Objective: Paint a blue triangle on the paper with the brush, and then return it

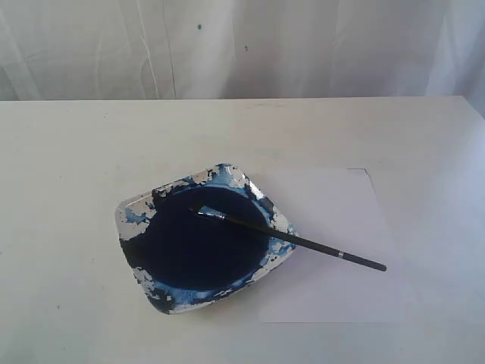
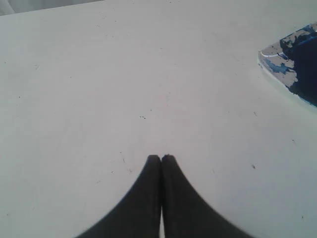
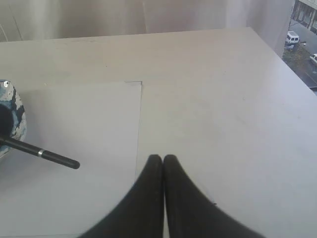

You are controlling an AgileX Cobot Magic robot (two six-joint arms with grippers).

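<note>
The black-handled brush [image 1: 303, 242] lies across the rim of the paint dish [image 1: 136, 216], its bristles over the navy paint pool [image 1: 198, 246] and its handle end over the white paper [image 1: 333, 212]. The paper is blank; no blue triangle shows on it. In the right wrist view the brush [image 3: 49, 155] handle lies on the paper [image 3: 84, 119], and my right gripper [image 3: 163, 158] is shut and empty by the paper's edge. My left gripper [image 2: 161, 158] is shut and empty over bare table, with the dish [image 2: 285, 64] corner off to one side. Neither gripper shows in the exterior view.
The off-white table [image 1: 76, 152] runs back to a white curtain [image 1: 227, 45]. The table's far corner [image 3: 257, 39] shows in the right wrist view, with a street and vehicles [image 3: 302, 44] beyond it.
</note>
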